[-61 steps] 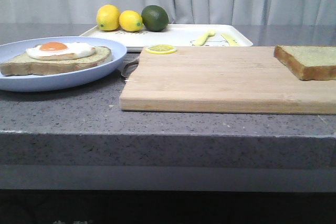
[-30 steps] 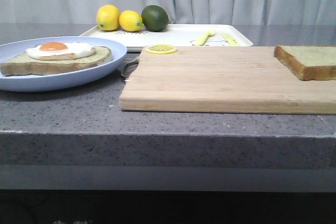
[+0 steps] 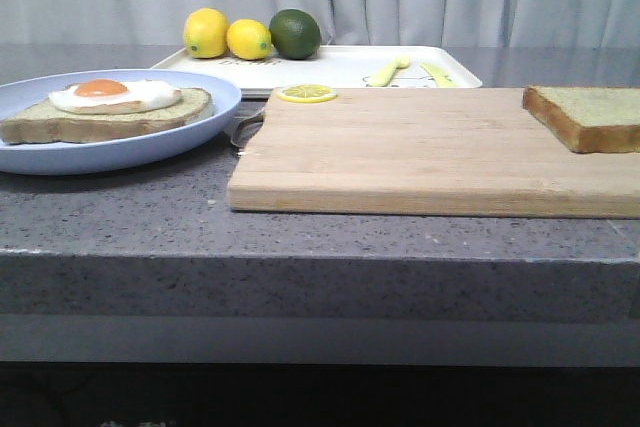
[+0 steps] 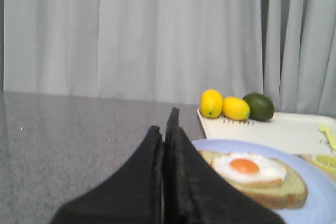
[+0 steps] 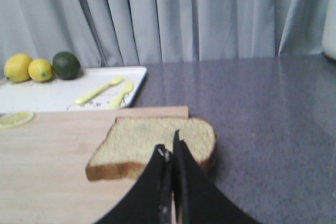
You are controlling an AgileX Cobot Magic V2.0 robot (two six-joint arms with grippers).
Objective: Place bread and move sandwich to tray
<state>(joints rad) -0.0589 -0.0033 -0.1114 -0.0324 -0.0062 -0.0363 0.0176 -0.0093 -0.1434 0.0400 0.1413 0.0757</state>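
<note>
The plain bread slice lies on the right end of the wooden cutting board; it also shows in the right wrist view. My right gripper is shut and empty, just short of the slice. A toast slice with a fried egg lies on the round light-blue plate at the left; no finished sandwich shows. My left gripper is shut and empty, beside the plate. The white tray stands at the back. Neither gripper shows in the front view.
Two lemons and a lime sit on the tray's left end, with yellow cutlery on its right part. A lemon slice lies on the board's far left corner. Grey curtains hang behind the counter.
</note>
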